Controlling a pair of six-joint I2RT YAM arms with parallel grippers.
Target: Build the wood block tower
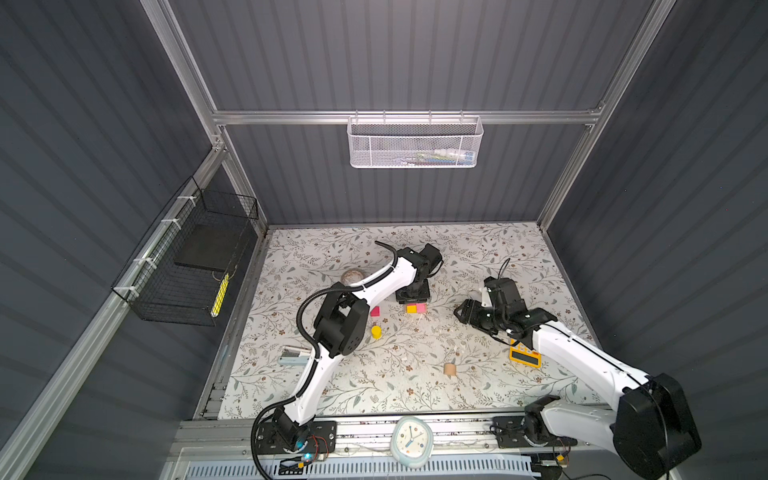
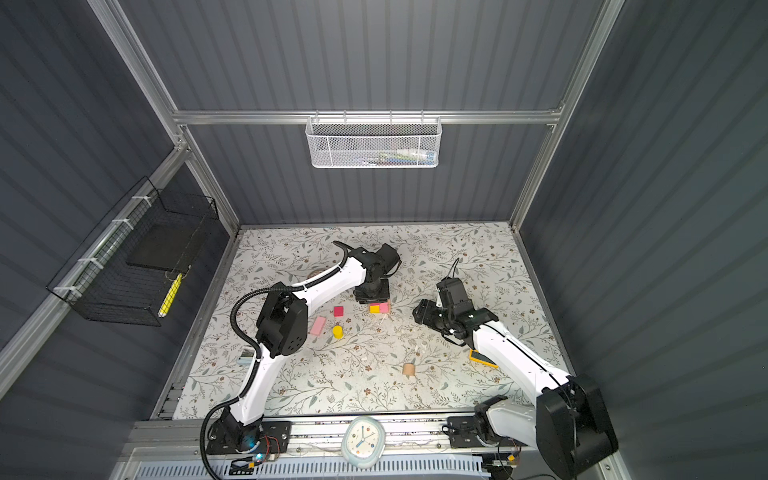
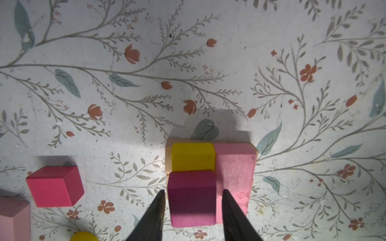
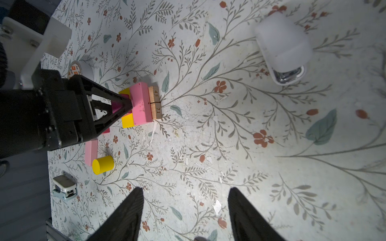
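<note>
Left wrist view: found the left gripper (image 3: 193, 190) straddling a dark magenta cube (image 3: 192, 198), jaws parted a little with a sliver of gap on each side, so pinching nothing. Found that cube seated on the tower (image 1: 416, 308) near the middle of the table (image 1: 374, 395), touching a yellow block (image 3: 193, 156) and set against a pink bar (image 3: 235, 177), with tan base blocks (image 4: 155, 103) underneath. Judged the step in hand as letting go of this cube, and the tower as low and far from done. Called next for a straight lift away, fingers kept off the cube and the pink bar, then a reach for another piece. Counted loose wood blocks on that gripper's side: a bright magenta cube (image 3: 55, 185), a pale pink bar (image 2: 318, 325) and a yellow cylinder (image 2: 337, 331) close together, plus a tan cylinder (image 1: 449, 368) apart, nearer the front edge. Saw the right gripper (image 4: 186, 208) spread wide and empty in the right wrist view, hanging beside the tower without touching it. Noted a white stapler (image 4: 282, 52), a yellow-orange calculator (image 1: 524, 357) partly under the right arm, and a small grey-white device (image 1: 293, 356) by the left arm, all well apart from the stack. Saw nothing blocking the lift itself. Judged the left arm's own elbow, hiding the pale pink bar in a top view, the likeliest nuisance for the next pick.
</note>
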